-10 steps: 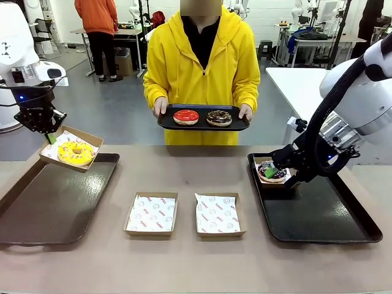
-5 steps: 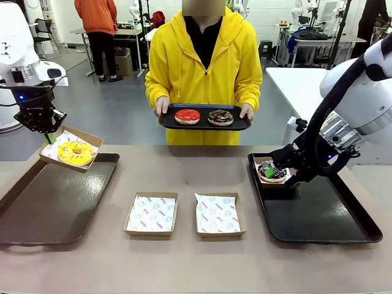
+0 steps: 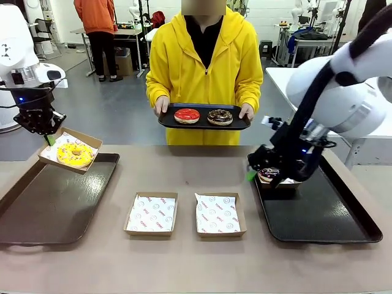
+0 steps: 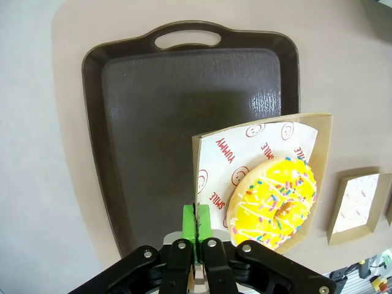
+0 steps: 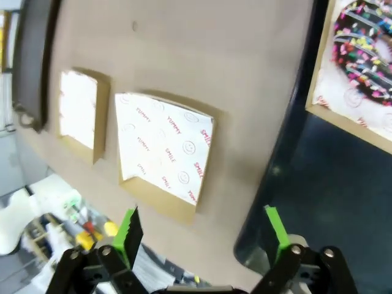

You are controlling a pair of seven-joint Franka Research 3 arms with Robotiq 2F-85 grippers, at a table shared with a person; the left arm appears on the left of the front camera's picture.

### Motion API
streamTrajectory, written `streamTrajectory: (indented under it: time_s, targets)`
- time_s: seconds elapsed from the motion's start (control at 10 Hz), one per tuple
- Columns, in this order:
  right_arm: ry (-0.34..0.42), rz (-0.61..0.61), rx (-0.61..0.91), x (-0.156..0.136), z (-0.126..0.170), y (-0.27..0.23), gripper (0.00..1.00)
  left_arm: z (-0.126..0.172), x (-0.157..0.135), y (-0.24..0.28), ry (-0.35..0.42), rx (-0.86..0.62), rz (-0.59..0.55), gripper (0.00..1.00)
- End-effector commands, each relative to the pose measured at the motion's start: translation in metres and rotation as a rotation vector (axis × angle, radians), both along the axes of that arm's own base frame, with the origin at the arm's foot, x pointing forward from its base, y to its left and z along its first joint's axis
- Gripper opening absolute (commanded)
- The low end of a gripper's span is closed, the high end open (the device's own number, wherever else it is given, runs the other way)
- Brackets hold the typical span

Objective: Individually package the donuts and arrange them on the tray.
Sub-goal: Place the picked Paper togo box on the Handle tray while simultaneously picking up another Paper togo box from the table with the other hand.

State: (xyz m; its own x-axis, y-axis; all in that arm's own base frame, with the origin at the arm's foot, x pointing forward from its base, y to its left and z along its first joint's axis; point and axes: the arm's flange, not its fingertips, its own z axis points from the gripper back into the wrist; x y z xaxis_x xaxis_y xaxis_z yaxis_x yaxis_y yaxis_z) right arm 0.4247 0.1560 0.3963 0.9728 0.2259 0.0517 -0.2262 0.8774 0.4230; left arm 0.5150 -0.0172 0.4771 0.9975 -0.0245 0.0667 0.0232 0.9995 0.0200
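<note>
While left fingers (image 4: 190, 222) pinch the box (image 4: 263, 131) under the yellow donut (image 4: 272, 197), right fingers (image 5: 130, 228) stand wide, purple donut (image 5: 366, 44) beyond them.

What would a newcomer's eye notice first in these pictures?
A person in a bright yellow hoodie stands across the table, holding a black tray with a red donut and a brown donut. At the left, the left gripper holds a cardboard box with the yellow donut over a dark tray's edge.

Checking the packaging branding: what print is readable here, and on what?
"YUMMY", red: white paper liner of the brown cardboard box holding the yellow-iced ring donut.
"SMILE", red: same liner.
"YUMMY", "SMILE": liner of an empty cardboard box.
Front view: liner print too small to read.
</note>
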Motion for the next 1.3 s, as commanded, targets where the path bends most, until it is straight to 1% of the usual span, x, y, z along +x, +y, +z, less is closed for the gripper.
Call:
streamTrajectory:
  time_s: [0.0,0.1,0.3,0.5,0.7,0.8,0.9,1.2]
  targets:
    - [0.026,-0.051,-0.168,0.011,0.011,0.035,1.00,-0.002,0.004,0.009,0.010,-0.003,0.004,0.01]
    - [0.040,-0.066,-0.239,0.010,0.007,0.054,1.00,-0.006,0.006,0.010,0.018,0.003,0.018,0.01]
    - [0.069,-0.098,-0.346,0.002,-0.007,0.089,1.00,-0.003,0.001,0.003,0.005,0.000,0.005,0.01]
    - [0.062,-0.088,-0.421,-0.016,-0.017,0.109,1.00,-0.003,0.001,0.003,0.005,0.000,0.005,0.01]
    - [0.041,-0.059,-0.422,-0.031,-0.027,0.110,1.00,-0.003,0.001,0.003,0.005,0.000,0.005,0.01]
    - [0.006,-0.027,-0.413,-0.036,-0.028,0.106,1.00,-0.003,0.001,0.003,0.005,0.000,0.005,0.01]
    - [0.060,-0.056,-0.400,-0.027,-0.025,0.113,1.00,-0.003,0.001,0.003,0.005,0.000,0.005,0.01]
    - [0.060,-0.056,-0.400,-0.027,-0.025,0.113,1.00,-0.003,0.001,0.003,0.005,0.000,0.005,0.01]
